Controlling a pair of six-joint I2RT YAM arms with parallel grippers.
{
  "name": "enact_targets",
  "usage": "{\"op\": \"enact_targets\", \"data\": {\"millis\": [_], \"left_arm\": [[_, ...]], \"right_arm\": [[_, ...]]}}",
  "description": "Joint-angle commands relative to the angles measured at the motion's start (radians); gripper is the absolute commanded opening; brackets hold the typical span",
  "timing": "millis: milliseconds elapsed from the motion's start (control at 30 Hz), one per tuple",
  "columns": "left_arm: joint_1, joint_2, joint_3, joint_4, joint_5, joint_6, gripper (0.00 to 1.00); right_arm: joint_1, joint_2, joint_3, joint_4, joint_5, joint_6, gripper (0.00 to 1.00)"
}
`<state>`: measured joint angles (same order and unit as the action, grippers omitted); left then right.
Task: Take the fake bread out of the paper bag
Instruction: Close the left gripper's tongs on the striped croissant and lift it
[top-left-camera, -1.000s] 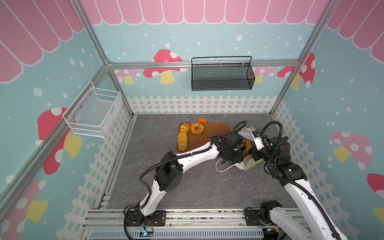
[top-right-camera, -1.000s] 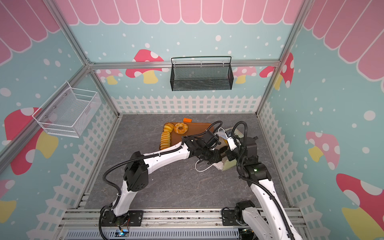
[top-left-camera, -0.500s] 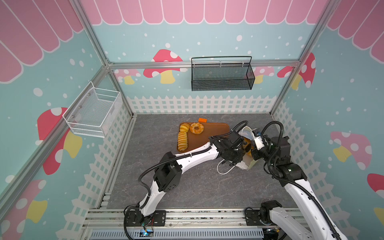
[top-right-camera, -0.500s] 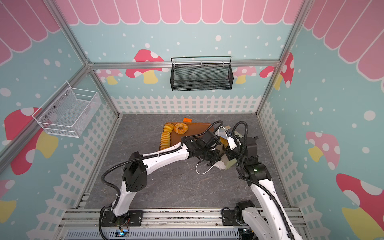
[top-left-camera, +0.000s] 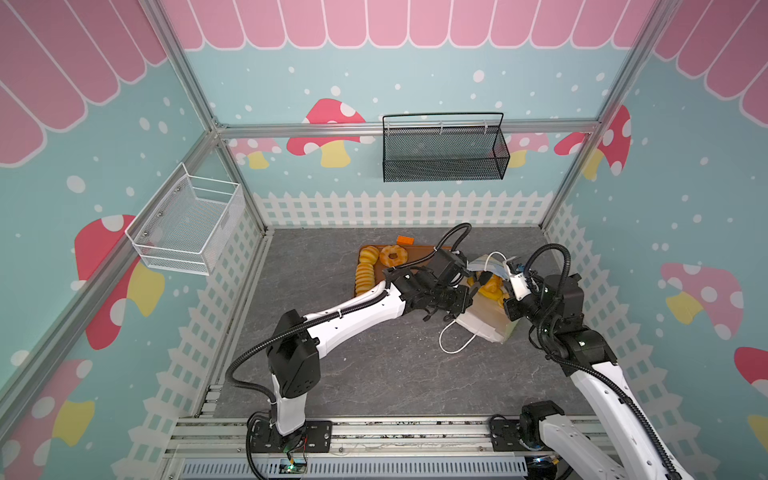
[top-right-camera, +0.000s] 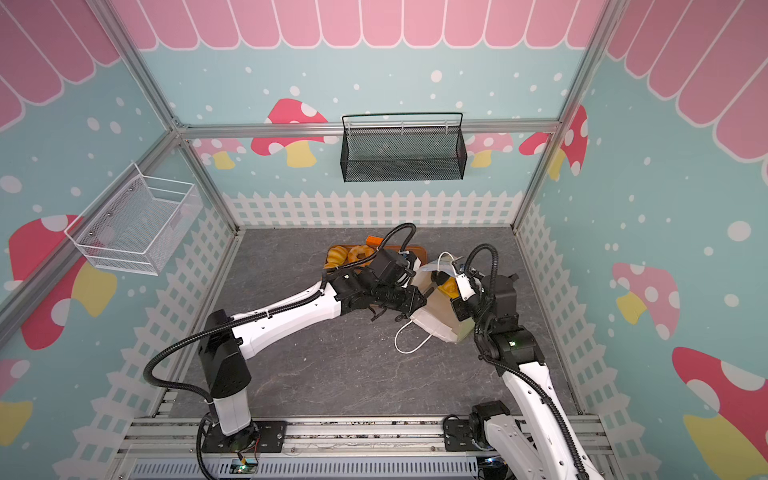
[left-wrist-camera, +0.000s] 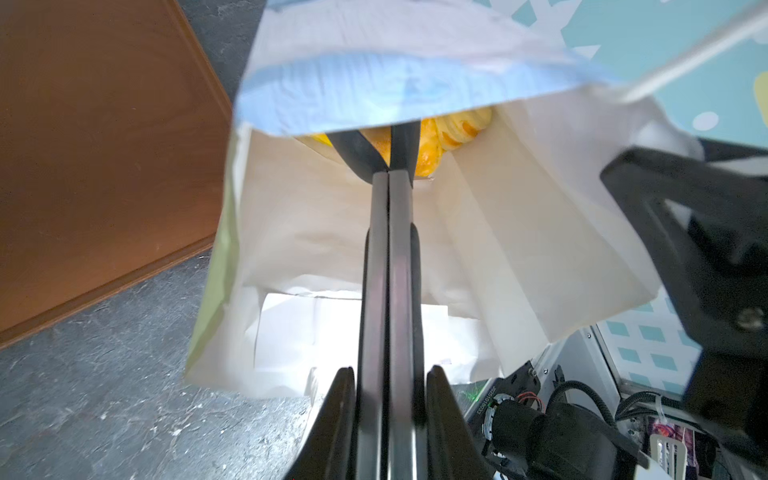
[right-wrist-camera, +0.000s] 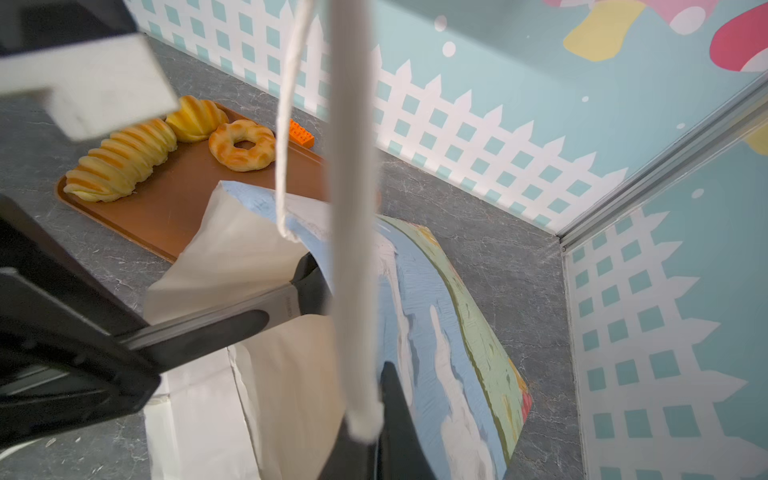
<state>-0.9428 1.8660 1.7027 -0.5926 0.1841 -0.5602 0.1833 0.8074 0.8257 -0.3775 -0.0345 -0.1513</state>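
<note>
white wire basket (top-left-camera: 187, 226): mounted on the left wall.
flat orange-brown tray (right-wrist-camera: 174, 203), on the grey stone-look surface (top-left-camera: 374, 374): carries a long ridged golden roll (right-wrist-camera: 120, 166), a small ridged bun (right-wrist-camera: 195, 118) and a brown-speckled ring doughnut (right-wrist-camera: 242, 145), all already out of the bag.
small orange toy block (right-wrist-camera: 302, 134): just beyond the tray's far edge.
left pincer (left-wrist-camera: 384, 149): outside the bag's mouth, squeezing a pair of black-tipped tongs, their tips reaching in at the glossy golden toy pastries (left-wrist-camera: 428, 158) left inside.
tall paper gift bag (top-left-camera: 484, 322), white-lined, sky-and-cloud print: lying tipped on the surface beside the tray's right end, mouth toward the left arm. one white cord handle (top-left-camera: 457, 345) lies loose on the surface.
right pincer (right-wrist-camera: 368, 432): clamped on the rim of the bag's upper panel, holding it up.
step in hand: gripping the next pastry.
next move calls for: a straight draw back out through the mouth, clear of the rim, then across to the tray, with the right side holding the mouth open.
</note>
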Motion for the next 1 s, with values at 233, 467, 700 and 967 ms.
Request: {"op": "enact_targets", "data": {"millis": [233, 467, 700, 967], "left_arm": [[0.007, -0.072, -0.080, 0.047, 0.052, 0.064, 0.00], [0.000, -0.047, -0.080, 0.043, 0.033, 0.081, 0.00], [0.001, -0.078, -0.069, 0.042, 0.048, 0.114, 0.00], [0.001, -0.140, -0.074, 0.011, 0.066, 0.148, 0.00]], "right_arm": [[0.000, 0.025, 0.020, 0.022, 0.022, 0.024, 0.00], [0.001, 0.025, 0.009, 0.019, 0.026, 0.026, 0.00], [0.001, 0.049, 0.023, 0.015, 0.093, 0.046, 0.00], [0.000, 0.110, 0.074, 0.031, 0.163, 0.097, 0.00]]}}
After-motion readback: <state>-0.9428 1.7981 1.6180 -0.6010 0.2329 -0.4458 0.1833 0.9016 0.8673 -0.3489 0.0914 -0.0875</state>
